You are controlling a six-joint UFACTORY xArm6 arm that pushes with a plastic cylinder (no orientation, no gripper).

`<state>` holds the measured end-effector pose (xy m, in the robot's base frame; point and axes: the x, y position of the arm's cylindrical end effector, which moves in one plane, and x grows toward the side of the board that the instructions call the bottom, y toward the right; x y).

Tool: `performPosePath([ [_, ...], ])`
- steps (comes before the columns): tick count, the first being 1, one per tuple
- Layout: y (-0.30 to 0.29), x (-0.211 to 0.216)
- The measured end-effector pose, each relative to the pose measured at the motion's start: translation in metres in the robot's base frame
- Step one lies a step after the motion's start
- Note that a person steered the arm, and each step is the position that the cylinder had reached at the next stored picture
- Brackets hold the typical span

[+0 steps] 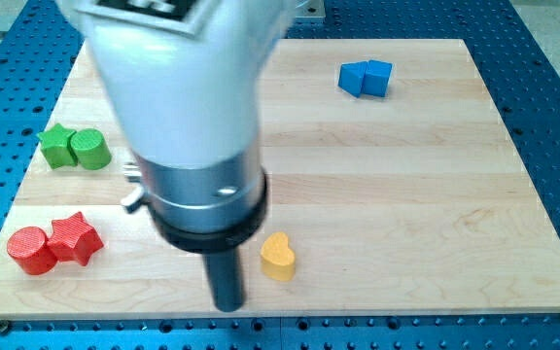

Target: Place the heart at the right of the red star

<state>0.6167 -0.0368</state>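
A yellow heart [279,256] lies on the wooden board [406,194] near the view's bottom centre. A red star [75,238] sits at the bottom left, touching a red round block [30,249] on its left. My tip [227,303] is at the bottom edge of the board, just left of and slightly below the yellow heart, a small gap apart from it. The heart is well to the right of the red star.
A green star [58,146] and a green round block [89,149] sit together at the left. Two blue blocks [366,78] sit together at the top right. The arm's white and grey body [188,117] hides the upper left-centre of the board.
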Motion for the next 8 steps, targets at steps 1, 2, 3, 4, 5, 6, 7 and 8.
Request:
performPosePath([
  [1, 0.080, -0.032],
  [2, 0.047, -0.109],
  [3, -0.043, -0.159],
  [4, 0.040, -0.133],
  [5, 0.089, -0.093],
  [6, -0.014, -0.084],
  [7, -0.073, -0.125],
  [8, -0.079, -0.090],
])
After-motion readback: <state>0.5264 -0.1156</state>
